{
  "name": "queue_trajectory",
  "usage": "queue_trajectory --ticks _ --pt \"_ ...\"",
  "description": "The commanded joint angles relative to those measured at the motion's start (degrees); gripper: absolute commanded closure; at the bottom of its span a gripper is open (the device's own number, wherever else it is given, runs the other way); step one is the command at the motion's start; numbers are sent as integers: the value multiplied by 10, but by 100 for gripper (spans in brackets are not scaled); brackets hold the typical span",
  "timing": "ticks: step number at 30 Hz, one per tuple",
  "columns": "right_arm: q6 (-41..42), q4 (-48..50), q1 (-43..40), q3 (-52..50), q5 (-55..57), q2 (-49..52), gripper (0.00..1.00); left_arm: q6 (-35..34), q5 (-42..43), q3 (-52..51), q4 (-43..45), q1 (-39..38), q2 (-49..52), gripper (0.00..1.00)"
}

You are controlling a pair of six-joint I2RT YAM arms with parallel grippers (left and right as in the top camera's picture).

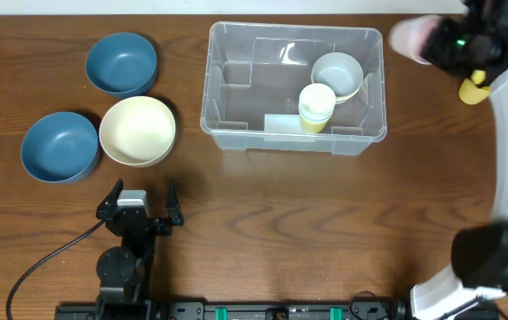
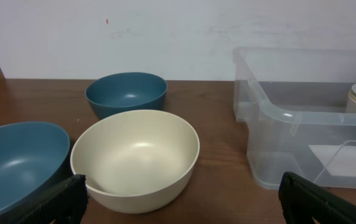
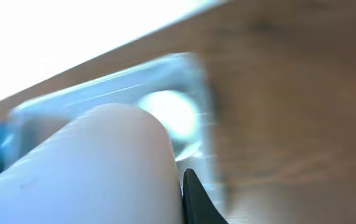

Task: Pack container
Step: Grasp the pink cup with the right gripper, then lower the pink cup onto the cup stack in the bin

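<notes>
Overhead view of a brown wooden table (image 1: 263,204). A large clear, colourless rectangular plastic container (image 1: 236,89) with rounded corners stands at the far centre of the table, its long side running left to right. Inside it, in the right half, sit a pale grey round bowl (image 1: 337,76) and, just in front of that bowl, a pale yellow stack of cups (image 1: 316,107). Well to the left of the container are three round bowls. One dark blue bowl (image 1: 121,63) is farthest back, a second dark blue bowl (image 1: 59,147) is nearest the left edge, and a cream bowl (image 1: 137,131) lies just beside that second one. The left gripper (image 1: 143,197) hangs low over the near side of the table, in front of the cream bowl, with its black fingers (image 2: 66,199) spread wide and nothing between them. The right gripper (image 1: 424,40) is at the far right, beyond the container's right end, and pinches a pale pink rounded object (image 1: 409,36). Both views blur that object, but it is a cup. In the right wrist view it fills the foreground against one black finger (image 3: 193,199), and the container appears blurred behind it.
</notes>
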Motion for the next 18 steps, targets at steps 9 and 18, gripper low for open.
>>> queue_trajectory --ticks 9,18 --pt "-14 -37 190 -5 100 32 94 5 -5 -13 -20 3 -3 2" --pt "7 -88 221 -13 171 47 97 5 -5 -13 -20 3 -3 2"
